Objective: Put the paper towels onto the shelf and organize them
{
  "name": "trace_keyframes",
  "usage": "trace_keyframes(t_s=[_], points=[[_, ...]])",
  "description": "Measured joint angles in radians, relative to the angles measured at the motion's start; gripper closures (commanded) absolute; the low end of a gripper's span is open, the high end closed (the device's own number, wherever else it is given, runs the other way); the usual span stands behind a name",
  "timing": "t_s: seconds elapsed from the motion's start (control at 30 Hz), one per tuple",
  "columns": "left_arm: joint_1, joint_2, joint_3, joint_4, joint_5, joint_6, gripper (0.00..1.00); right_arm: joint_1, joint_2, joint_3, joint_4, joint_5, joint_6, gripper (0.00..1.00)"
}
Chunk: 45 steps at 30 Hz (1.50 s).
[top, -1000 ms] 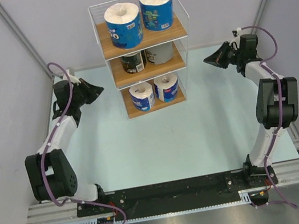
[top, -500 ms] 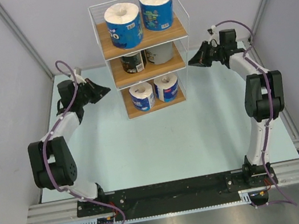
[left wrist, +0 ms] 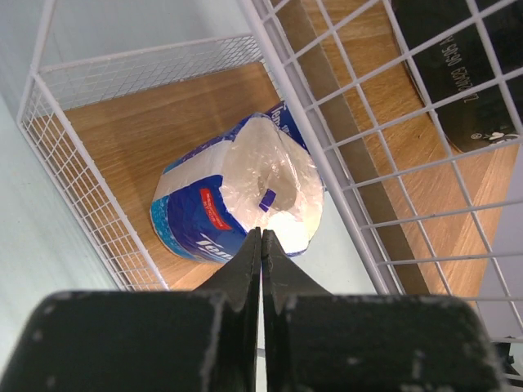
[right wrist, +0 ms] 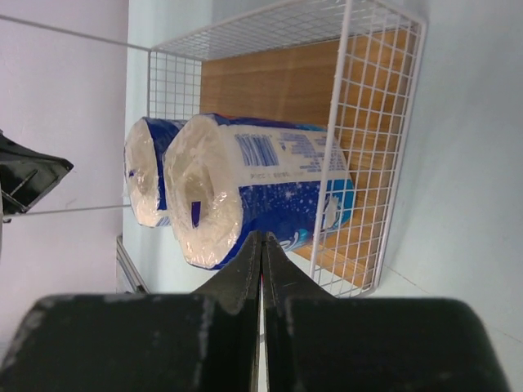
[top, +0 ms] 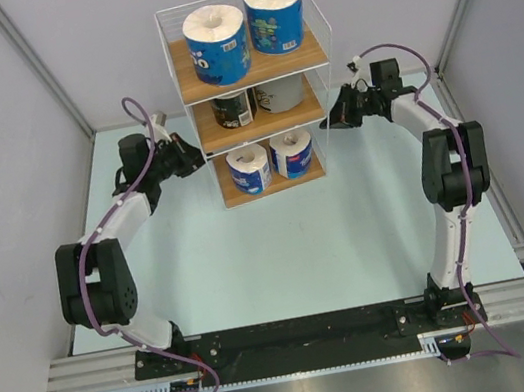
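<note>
Shelf (top: pixel 265 126) stands at the back of the counter (top: pixel 253 258) with all six paper towels (top: pixel 217 43) on it. Two blue-wrapped rolls on the top tier, dark roll (top: pixel 234 110) and grey roll (top: pixel 280 94) on the middle, two blue on the bottom. Left jaws clenched, empty, just beside the shelf's left side. Right jaws clenched, empty, just beside its right side.

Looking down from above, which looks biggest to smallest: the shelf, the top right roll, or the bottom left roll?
1. Shelf
2. Top right roll
3. Bottom left roll
The top roll sits nearer the camera, so the two rolls may really be the same size.
</note>
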Motion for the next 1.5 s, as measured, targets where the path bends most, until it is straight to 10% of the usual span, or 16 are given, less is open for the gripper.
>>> trace_keyframes(t_s=[1.5], points=[[-0.053, 0.216, 0.097, -0.169, 0.068, 0.129, 1.00, 0.069, 0.114, 0.082, -0.166, -0.032, -0.154, 1.00]])
